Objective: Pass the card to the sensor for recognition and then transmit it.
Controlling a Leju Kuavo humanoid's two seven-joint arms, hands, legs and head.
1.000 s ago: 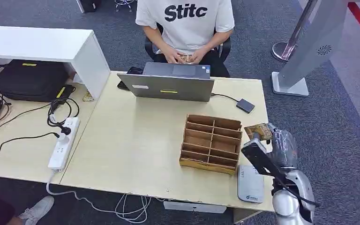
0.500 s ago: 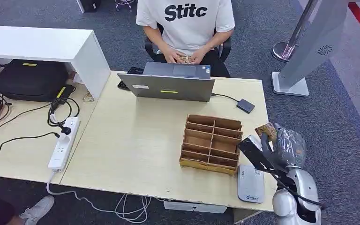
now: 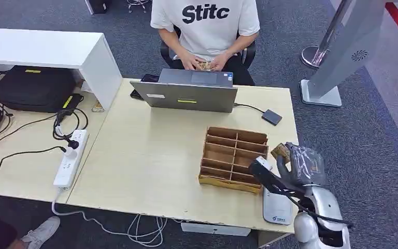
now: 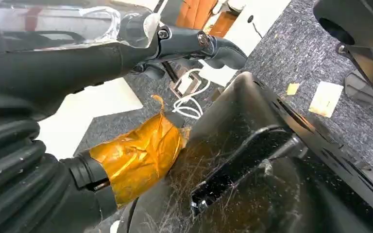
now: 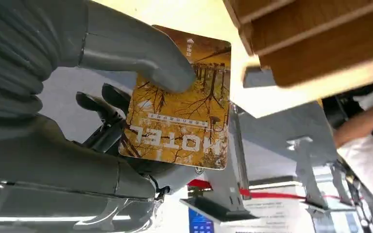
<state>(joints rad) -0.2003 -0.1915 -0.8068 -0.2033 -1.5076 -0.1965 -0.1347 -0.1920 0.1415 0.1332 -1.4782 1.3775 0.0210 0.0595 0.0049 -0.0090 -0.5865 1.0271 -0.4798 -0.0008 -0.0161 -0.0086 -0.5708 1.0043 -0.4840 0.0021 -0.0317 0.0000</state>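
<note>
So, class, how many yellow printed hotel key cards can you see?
1: the yellow printed hotel key card, held in the robot's right hand beside the brown wooden divided box. The seated person's hands hold something small, perhaps more cards; too small to tell.

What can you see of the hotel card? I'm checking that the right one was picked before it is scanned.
The card is a thin rectangle with rounded corners, printed with golden autumn trees and the white word HOTEL. It looks like glossy plastic and undamaged. The right robot hand holds it, thumb pressed on its printed face, darker fingers behind. In the head view it sits just inside the table's right edge, beside the wooden organizer, beyond the grey sensor pad.
</note>
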